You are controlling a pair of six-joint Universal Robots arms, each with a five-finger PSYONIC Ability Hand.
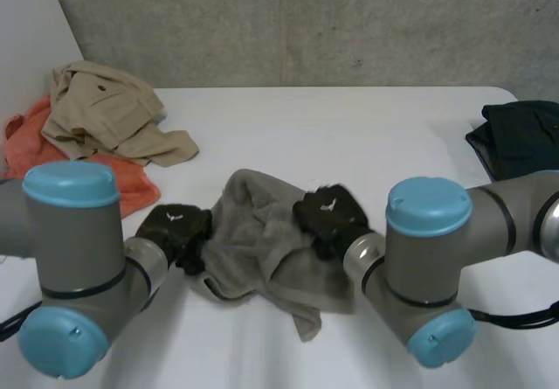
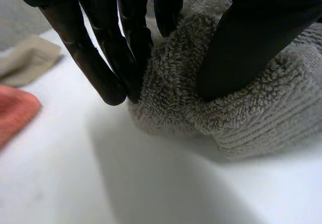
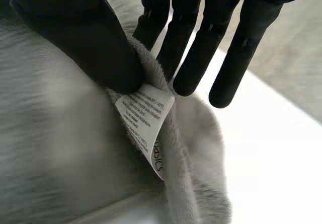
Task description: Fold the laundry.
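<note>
Centre front of tabletop (image 1: 349, 135): towel (image 1: 253, 240), between the two hands. Left robot hand (image 1: 175, 230) at its left edge, right robot hand (image 1: 327, 218) at its right edge. Rear left: pocketed garment (image 1: 105, 109) lying partly on a second cloth (image 1: 131, 188). Right edge: another garment (image 1: 520, 135), well apart from towel.

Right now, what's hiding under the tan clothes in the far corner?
An orange cloth lies under the tan clothes, and its edges stick out from beneath them. Its middle is covered, so anything else lying beneath cannot be seen.
</note>
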